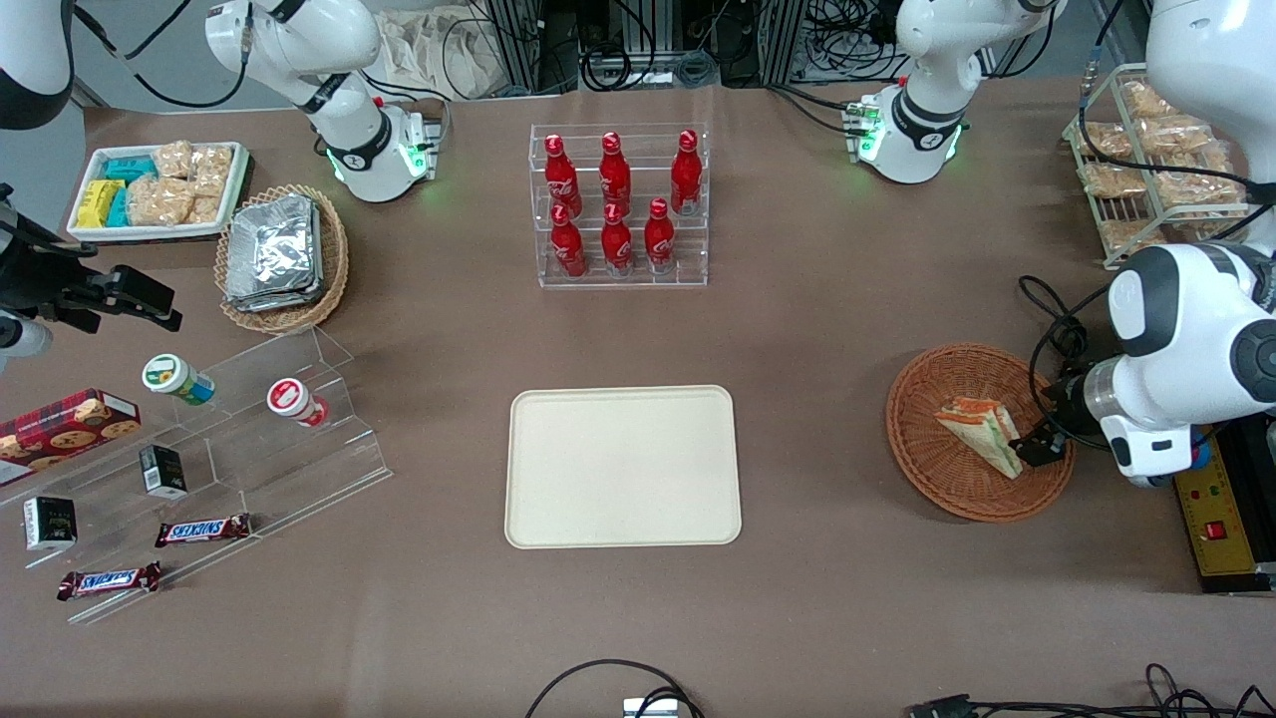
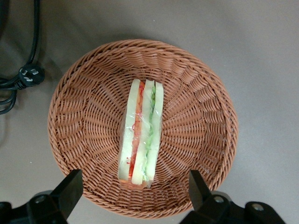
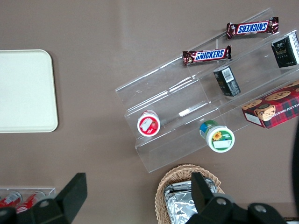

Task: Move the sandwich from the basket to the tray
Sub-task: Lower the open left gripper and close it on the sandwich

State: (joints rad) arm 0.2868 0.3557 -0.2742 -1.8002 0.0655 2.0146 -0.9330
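Note:
The sandwich point(image 1: 977, 431), a wrapped white-bread wedge with orange and green layers, lies in the round reddish-brown wicker basket point(image 1: 909, 419) toward the working arm's end of the table. My left gripper point(image 1: 1033, 449) hovers over the basket at the sandwich's end, open. In the left wrist view the sandwich point(image 2: 140, 133) rests in the middle of the basket point(image 2: 84, 116). The gripper point(image 2: 134, 187) is open wide there, with one black finger on each side of the sandwich's end and not touching it. The cream tray point(image 1: 623, 467) lies bare at mid-table, and its corner point(image 3: 23, 91) shows in the right wrist view.
A clear rack of red bottles point(image 1: 618, 204) stands farther from the camera than the tray. A yellow power box point(image 1: 1221, 524) and black cables point(image 1: 1047, 329) lie beside the basket. A wire rack of snack packs point(image 1: 1146, 160) stands nearby. An acrylic step stand point(image 1: 249, 439) is toward the parked arm's end.

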